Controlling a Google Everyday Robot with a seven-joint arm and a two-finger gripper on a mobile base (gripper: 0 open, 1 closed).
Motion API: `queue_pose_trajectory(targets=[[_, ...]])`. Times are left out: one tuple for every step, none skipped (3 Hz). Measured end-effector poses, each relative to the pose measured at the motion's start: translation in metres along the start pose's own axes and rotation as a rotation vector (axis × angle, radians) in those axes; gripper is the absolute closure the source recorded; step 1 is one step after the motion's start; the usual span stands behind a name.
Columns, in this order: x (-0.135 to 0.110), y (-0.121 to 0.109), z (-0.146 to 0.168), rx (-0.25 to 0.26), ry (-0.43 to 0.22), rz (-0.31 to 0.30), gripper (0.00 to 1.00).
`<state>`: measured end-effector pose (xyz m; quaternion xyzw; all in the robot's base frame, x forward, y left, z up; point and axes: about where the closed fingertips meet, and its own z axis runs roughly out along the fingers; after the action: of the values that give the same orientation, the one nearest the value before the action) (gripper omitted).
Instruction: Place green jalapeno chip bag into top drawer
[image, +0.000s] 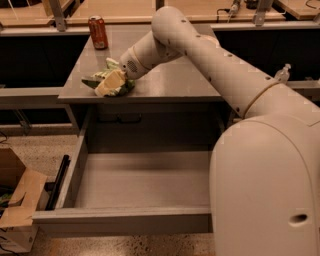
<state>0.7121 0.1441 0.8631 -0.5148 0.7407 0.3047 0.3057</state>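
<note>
The green jalapeno chip bag (102, 76) lies crumpled near the front left edge of the grey table (175, 75). My gripper (111, 84) reaches from the right and sits on the bag, with its pale fingers (106, 87) spread open over the bag's middle. The bag still rests at table height. The top drawer (135, 180) is pulled open below the table's front edge, and its flat grey bottom holds nothing.
A red soda can (98, 32) stands at the table's back left. A cardboard box (15, 200) sits on the floor left of the drawer. My arm and large pale body (265, 165) fill the right side.
</note>
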Motion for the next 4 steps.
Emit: queue_pose_trajectory(targets=[[0.009, 0.033, -0.025, 0.015, 0.052, 0.047, 0.00], [0.018, 0.052, -0.042, 0.032, 0.085, 0.081, 0.00], [0.023, 0.047, -0.047, 0.048, 0.070, 0.076, 0.00], [0.023, 0.029, -0.038, 0.038, 0.056, 0.042, 0.00]])
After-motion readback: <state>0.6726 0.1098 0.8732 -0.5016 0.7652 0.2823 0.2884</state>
